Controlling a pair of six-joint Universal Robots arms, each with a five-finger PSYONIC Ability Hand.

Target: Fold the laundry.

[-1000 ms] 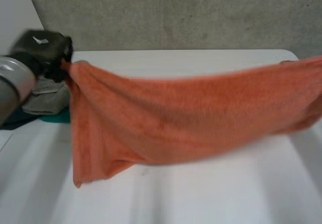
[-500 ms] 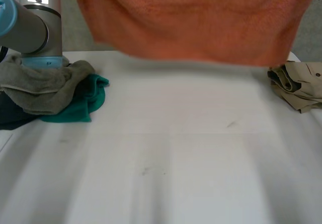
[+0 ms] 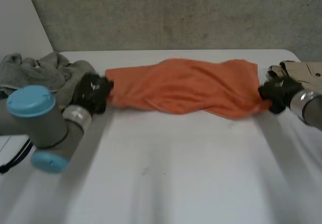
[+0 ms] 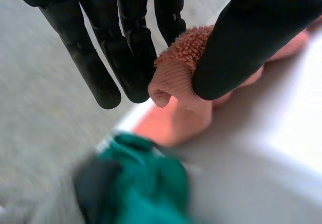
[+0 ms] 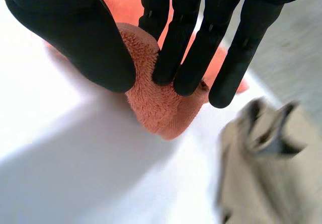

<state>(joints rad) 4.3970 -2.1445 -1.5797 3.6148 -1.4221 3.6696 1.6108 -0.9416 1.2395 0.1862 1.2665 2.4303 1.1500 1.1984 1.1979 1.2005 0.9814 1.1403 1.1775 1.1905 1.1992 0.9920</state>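
An orange towel (image 3: 186,85) lies bunched and stretched sideways across the far half of the white table (image 3: 176,173). My left hand (image 3: 93,90) holds its left end, and in the left wrist view the thumb (image 4: 241,43) and fingers (image 4: 136,48) pinch a corner of the orange towel (image 4: 176,78). My right hand (image 3: 276,93) holds the right end. In the right wrist view its thumb (image 5: 75,32) and fingers (image 5: 201,38) pinch the other corner of the towel (image 5: 158,105).
A heap of grey cloth (image 3: 40,73) lies at the far left, with a green cloth (image 4: 141,183) beside it under my left hand. A beige garment (image 3: 302,73) lies at the far right, close to my right hand (image 5: 266,168).
The towel hung spread in the air, was swung up high, and now lies bunched on the table between both hands, which have come down to a little above the tabletop.
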